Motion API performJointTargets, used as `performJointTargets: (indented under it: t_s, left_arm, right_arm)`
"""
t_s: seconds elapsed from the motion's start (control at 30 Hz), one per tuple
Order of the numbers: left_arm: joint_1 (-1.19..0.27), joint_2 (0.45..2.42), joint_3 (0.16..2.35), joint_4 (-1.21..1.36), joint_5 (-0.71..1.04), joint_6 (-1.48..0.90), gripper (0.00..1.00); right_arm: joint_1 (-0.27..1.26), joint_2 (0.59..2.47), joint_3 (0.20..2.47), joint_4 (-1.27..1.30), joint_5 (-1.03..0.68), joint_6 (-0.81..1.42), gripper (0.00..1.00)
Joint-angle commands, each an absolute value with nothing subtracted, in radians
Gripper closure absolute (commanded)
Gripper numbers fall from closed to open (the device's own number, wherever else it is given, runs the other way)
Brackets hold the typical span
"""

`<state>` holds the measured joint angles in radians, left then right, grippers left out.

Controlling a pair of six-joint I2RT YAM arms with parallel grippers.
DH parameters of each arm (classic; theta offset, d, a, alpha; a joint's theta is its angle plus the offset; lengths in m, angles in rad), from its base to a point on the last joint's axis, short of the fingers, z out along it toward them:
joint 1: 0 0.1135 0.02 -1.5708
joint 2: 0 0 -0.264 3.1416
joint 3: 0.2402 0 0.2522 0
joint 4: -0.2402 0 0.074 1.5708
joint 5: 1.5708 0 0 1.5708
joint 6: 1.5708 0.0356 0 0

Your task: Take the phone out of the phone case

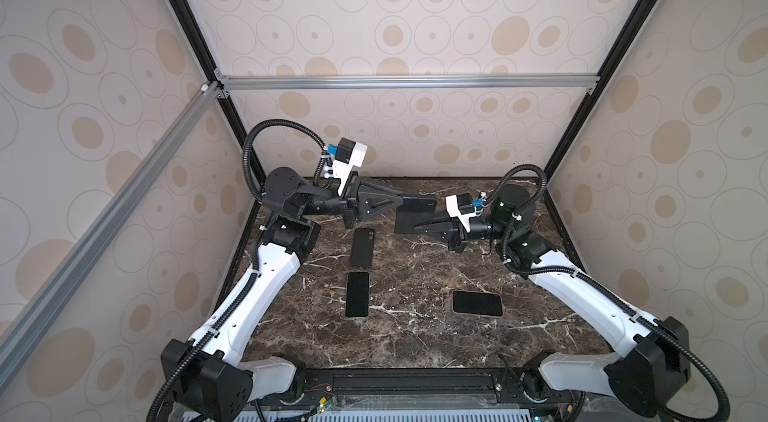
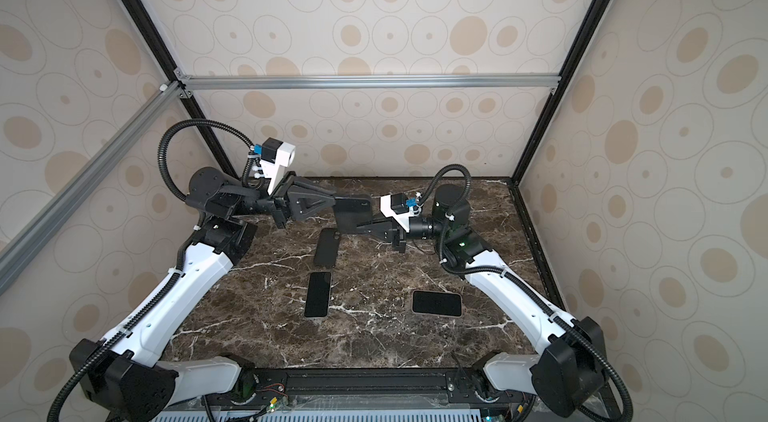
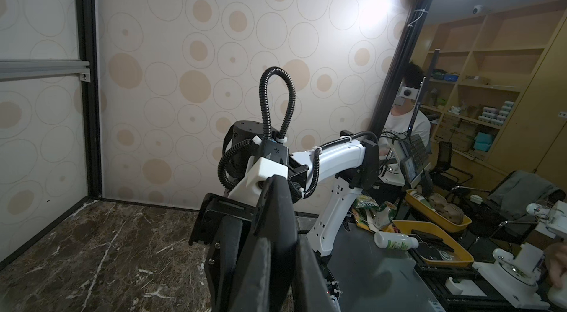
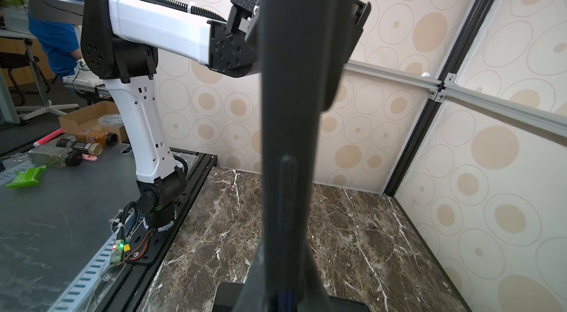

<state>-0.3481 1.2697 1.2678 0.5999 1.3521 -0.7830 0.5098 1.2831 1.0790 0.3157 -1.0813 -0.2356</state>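
Observation:
A black phone case hangs in the air over the back of the marble table, held between both arms. My left gripper is shut on its far left edge. My right gripper is shut on its near right edge. The left wrist view has the case edge-on between the left gripper's fingers. The right wrist view shows the case as a tall dark slab rising from the right gripper. I cannot tell the phone apart from the case.
Three flat devices lie on the table: a dark one with a camera cutout to the left of the held case, a screen-up phone nearer the front, and a sideways phone front right. Patterned walls enclose three sides.

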Motion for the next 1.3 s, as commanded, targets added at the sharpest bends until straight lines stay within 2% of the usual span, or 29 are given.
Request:
performJointTargets:
  t_s: [0.0,0.13,0.3,0.4,0.53,0.67,0.87,1.03,1.2,1.27]
  left_arm:
    - [-0.332,1.271,1.281,0.704,1.356,-0.893,0.96]
    - [-0.327,1.275,1.264,0.756,1.357,-0.934,0.97]
    - [-0.308,1.287,1.275,0.816,1.354,-0.986,0.87]
    - [-0.294,1.298,1.293,0.816,1.344,-0.991,0.84]
    - [-0.271,1.3,1.309,0.781,1.308,-0.954,0.75]
    - [-0.267,1.266,1.354,0.518,1.235,-0.716,0.65]
    - [-0.293,1.158,1.382,0.146,1.024,-0.315,0.62]
    - [-0.438,0.994,1.245,0.128,0.728,-0.039,0.63]
    - [-0.57,1.007,1.245,0.049,0.588,0.089,0.64]
    - [-0.588,1.019,1.236,0.064,0.583,0.079,0.65]
  right_arm:
    - [0.507,1.3,1.104,0.346,-1.148,-0.401,1.0]
    - [0.507,1.308,1.114,0.343,-1.189,-0.466,1.0]
    - [0.506,1.291,1.116,0.236,-1.176,-0.595,1.0]
    - [0.506,1.28,1.112,0.203,-1.174,-0.634,1.0]
    - [0.502,1.264,1.092,0.201,-1.15,-0.649,1.0]
    - [0.49,1.237,1.06,0.201,-1.078,-0.648,1.0]
    - [0.477,1.175,1.01,0.268,-0.868,-0.469,1.0]
    - [0.476,1.114,0.978,0.291,-0.698,-0.309,1.0]
    - [0.476,1.084,0.946,0.306,-0.687,-0.305,1.0]
    - [0.476,1.08,0.947,0.31,-0.742,-0.304,1.0]
